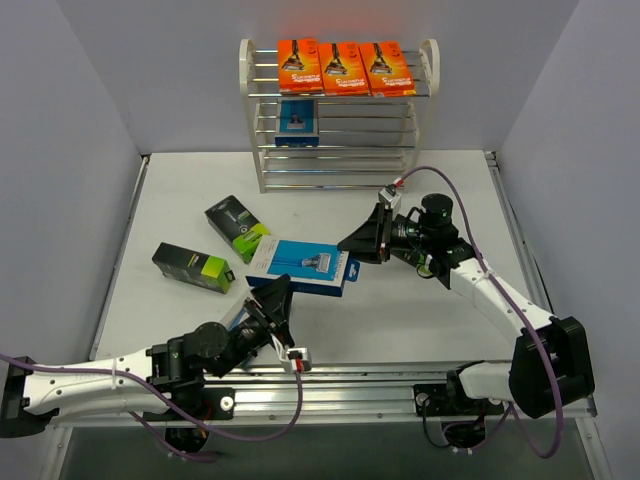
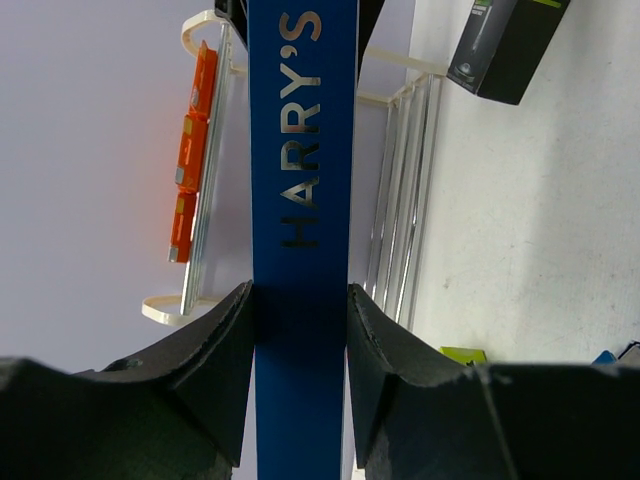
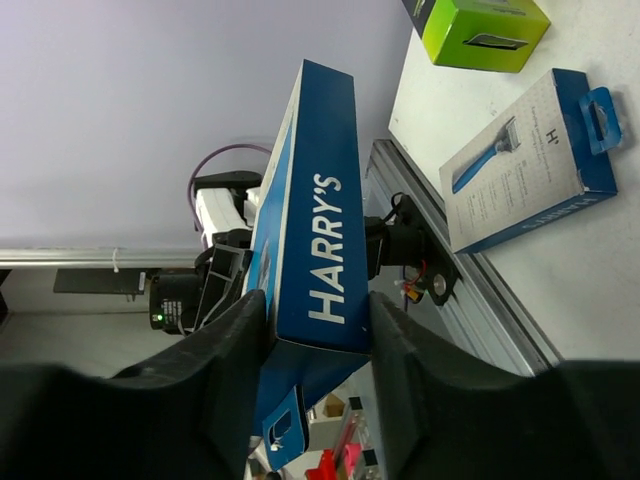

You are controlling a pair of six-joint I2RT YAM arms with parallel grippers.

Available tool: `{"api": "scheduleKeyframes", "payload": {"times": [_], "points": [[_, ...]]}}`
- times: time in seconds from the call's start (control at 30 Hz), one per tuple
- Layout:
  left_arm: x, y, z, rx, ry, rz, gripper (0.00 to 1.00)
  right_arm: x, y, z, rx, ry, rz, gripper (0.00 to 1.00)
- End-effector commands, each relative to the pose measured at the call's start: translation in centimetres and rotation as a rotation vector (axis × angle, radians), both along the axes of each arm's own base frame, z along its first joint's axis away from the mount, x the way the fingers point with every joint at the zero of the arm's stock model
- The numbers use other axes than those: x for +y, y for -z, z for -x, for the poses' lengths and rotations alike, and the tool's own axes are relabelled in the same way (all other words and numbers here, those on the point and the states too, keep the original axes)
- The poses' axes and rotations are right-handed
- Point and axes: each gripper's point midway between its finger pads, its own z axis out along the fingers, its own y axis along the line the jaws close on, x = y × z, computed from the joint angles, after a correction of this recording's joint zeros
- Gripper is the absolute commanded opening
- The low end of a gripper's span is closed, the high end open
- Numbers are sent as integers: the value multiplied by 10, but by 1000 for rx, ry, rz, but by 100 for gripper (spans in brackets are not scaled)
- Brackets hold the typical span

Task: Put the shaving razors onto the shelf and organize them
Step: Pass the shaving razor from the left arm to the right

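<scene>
A blue razor pack marked HARRY'S [image 1: 300,265] hangs above the table's middle, held from both ends. My left gripper [image 1: 272,296] is shut on its near end, both pads flat against the pack [image 2: 300,150]. My right gripper [image 1: 352,245] grips the far end, a pad pressed on each side of the pack [image 3: 320,230]. The white shelf [image 1: 246,60] stands at the back. Three orange cards [image 1: 338,68] lie on its top tier and one blue pack [image 1: 297,120] sits on a lower tier. Two black-and-green boxes [image 1: 237,228] [image 1: 192,267] lie on the table at left.
Another blue-grey pack [image 3: 525,165] lies flat on the table near the front rail, by my left arm. A green box end [image 3: 480,25] shows beyond it. The shelf rods [image 2: 400,200] and a black box [image 2: 505,45] lie ahead of the left wrist.
</scene>
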Motion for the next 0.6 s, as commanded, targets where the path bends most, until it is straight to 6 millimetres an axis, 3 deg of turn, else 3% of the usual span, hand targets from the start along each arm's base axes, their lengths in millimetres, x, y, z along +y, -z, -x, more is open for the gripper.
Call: {"api": "scheduleKeyframes", "payload": {"times": [0.0,0.07,0.27,0.47,0.53,0.57], "points": [[1,-20,2,-24,8,81,2,2,-26,15,-83,-59,-65,33],[1,-19,2,-23,10,78,2,2,-26,15,-85,-61,-74,22],[2,-14,2,-15,10,70,2,2,-22,16,-71,-62,-84,2],[5,-13,3,9,12,89,3,2,-33,17,-82,-60,-113,0],[5,-11,4,22,16,93,12,1,-36,16,-83,-51,-120,0],[4,-10,4,29,19,93,23,1,-36,16,-82,-43,-122,0]]}}
